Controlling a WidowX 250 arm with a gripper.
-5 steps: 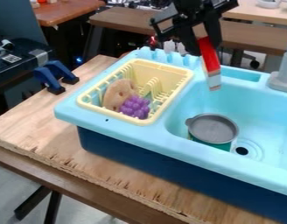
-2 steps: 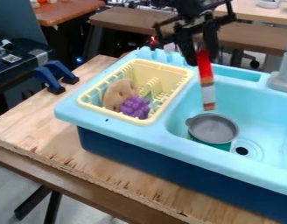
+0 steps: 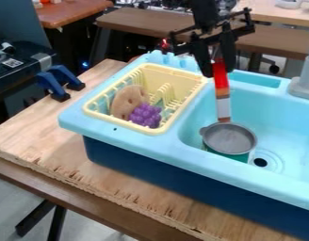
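One claw [image 3: 218, 70] grips one brush [image 3: 222, 96] (red-topped).

The work surface is a light plywood sheet [image 3: 53, 146] set on a brown tabletop [image 3: 97, 208] with black legs [image 3: 57, 221]. The near edge of the sheet is rough and splintered. A toy sink unit [image 3: 173, 153], light blue above and dark blue below, rests on the sheet, extending to the right. Two blue clamps [image 3: 52, 86] with black pads sit at the sheet's far left edge.
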